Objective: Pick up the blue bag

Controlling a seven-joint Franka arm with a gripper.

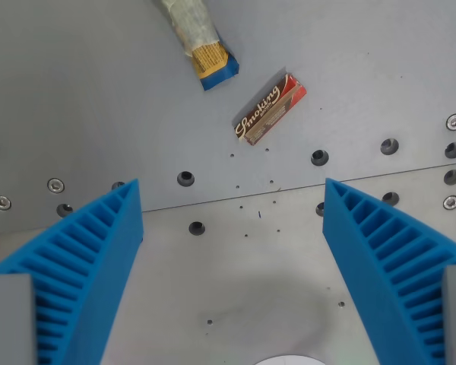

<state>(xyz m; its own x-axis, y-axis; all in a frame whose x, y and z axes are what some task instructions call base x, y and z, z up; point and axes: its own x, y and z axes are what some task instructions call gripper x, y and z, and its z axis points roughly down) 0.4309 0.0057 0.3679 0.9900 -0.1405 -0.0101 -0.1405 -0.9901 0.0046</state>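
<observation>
The bag lies at the top of the wrist view, partly cut off by the top edge. It is a pale crinkled wrapper with an orange band and a blue end. My gripper is open and empty. Its two blue ribbed fingers stand wide apart at the wrist view's lower left and lower right. The bag is well beyond the fingertips, toward the top, and nothing lies between the fingers.
A small red and brown packet marked "Smoking" lies to the right of the bag. The grey metal table has bolt holes, screws and a seam running across the middle.
</observation>
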